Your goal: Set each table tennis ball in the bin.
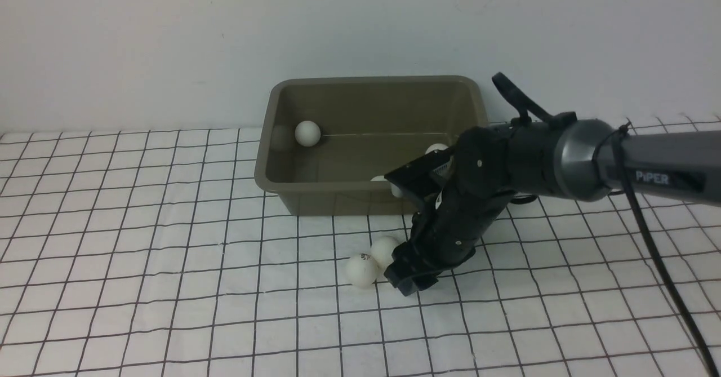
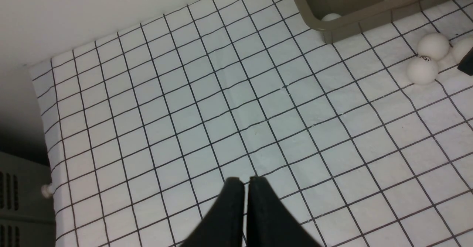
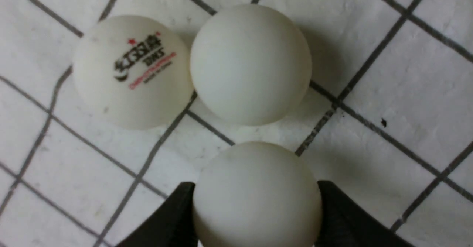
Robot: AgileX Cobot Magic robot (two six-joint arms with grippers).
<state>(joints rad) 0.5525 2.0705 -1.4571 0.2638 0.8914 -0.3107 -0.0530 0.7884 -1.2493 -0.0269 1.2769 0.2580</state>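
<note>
The olive-grey bin (image 1: 372,80) stands at the back of the checked cloth, with one table tennis ball (image 1: 307,133) at its left end and others partly hidden behind my right arm. Two balls (image 1: 361,269) (image 1: 385,250) lie on the cloth in front of it. My right gripper (image 1: 408,278) is down beside them. In the right wrist view its fingers (image 3: 255,185) press both sides of a third, plain ball (image 3: 257,195), behind which sit a logo ball (image 3: 133,71) and a plain ball (image 3: 250,64). My left gripper (image 2: 246,180) hangs shut and empty over bare cloth, far from the bin (image 2: 354,16).
A white wall rises directly behind the bin. The cloth's edge and a grey vented unit (image 2: 22,199) show in the left wrist view. A black cable (image 1: 653,242) hangs from my right arm.
</note>
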